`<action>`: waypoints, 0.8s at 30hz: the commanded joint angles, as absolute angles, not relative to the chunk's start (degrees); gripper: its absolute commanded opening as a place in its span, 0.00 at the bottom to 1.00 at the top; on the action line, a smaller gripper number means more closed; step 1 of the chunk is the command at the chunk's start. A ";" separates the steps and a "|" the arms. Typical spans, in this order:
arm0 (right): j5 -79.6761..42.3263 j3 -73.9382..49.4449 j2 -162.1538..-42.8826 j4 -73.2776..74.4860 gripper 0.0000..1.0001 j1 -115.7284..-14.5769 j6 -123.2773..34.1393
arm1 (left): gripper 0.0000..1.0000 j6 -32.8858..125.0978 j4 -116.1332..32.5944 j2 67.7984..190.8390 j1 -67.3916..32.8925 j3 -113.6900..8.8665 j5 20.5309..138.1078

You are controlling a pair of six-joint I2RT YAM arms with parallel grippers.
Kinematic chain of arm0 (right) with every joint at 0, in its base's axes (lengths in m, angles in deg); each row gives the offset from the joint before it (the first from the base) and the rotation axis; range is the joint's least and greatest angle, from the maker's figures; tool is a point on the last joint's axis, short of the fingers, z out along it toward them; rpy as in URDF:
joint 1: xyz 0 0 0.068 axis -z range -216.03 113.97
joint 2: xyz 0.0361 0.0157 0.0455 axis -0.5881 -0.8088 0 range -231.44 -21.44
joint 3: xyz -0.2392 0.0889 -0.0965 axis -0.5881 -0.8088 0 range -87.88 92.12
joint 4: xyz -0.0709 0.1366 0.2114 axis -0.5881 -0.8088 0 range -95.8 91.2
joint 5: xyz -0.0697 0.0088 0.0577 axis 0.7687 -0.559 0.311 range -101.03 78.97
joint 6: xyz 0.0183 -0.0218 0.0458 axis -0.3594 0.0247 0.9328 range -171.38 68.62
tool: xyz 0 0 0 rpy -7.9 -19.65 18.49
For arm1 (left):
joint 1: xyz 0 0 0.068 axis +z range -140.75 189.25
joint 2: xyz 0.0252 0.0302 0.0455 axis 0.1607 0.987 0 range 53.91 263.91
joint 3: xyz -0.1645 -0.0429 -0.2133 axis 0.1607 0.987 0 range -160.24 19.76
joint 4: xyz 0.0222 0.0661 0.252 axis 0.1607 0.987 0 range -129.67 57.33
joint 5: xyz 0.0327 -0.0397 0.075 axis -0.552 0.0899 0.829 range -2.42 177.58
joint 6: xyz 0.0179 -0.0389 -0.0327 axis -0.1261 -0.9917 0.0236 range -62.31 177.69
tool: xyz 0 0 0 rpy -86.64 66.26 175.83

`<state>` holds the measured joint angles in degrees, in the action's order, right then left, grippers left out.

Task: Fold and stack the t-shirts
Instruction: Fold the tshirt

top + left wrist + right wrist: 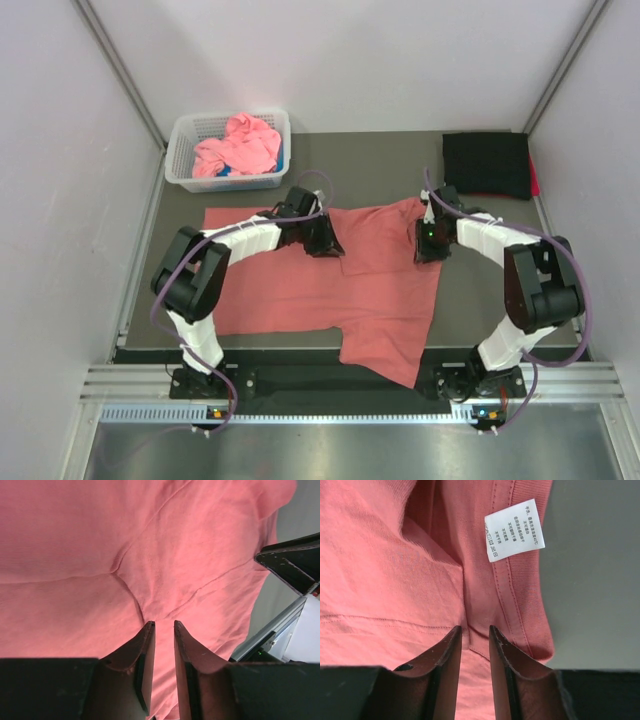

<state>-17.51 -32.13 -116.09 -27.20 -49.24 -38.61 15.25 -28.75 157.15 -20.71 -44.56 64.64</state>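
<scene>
Salmon-red t-shirt [330,290]: lay spread mid-table. Limp, light cotton, judged best taken by a pinched fold.
Left gripper [164,625], right gripper [475,629]: fingers nearly closed, the left above it, the right closing at a ridge beside the care label [514,530].
Lattice basket [180,150], 11 o'clock: held a crumpled pink t-shirt [240,145].
Black t-shirt [485,165], 1 o'clock: lay folded.
</scene>
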 commanded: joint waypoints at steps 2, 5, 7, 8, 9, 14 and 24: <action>-18.41 -33.65 -113.20 -23.15 0.29 -49.21 -36.97 | 0.28 13.04 -33.16 159.99 -22.91 -44.49 65.96; -18.24 -34.35 -113.20 -22.53 0.28 -49.21 -37.14 | 0.29 13.04 -32.11 160.96 -23.62 -44.49 68.33; -17.98 -34.97 -113.11 -22.18 0.26 -49.30 -37.23 | 0.30 13.30 -31.32 161.31 -23.80 -44.49 69.47; -18.06 -35.14 -112.93 -21.92 0.26 -49.21 -37.41 | 0.29 13.39 -30.97 161.40 -23.80 -44.49 69.82; -18.15 -35.49 -113.02 -21.39 0.26 -49.21 -37.32 | 0.30 13.48 -30.62 161.40 -23.88 -44.49 70.44; -19.12 -35.76 -112.84 -20.51 0.22 -49.56 -36.88 | 0.30 13.65 -29.91 160.61 -24.50 -43.88 72.02; -17.10 -35.06 -111.09 -22.53 0.00 -49.74 -36.97 | 0.33 13.04 -32.11 161.14 -25.90 -42.99 70.71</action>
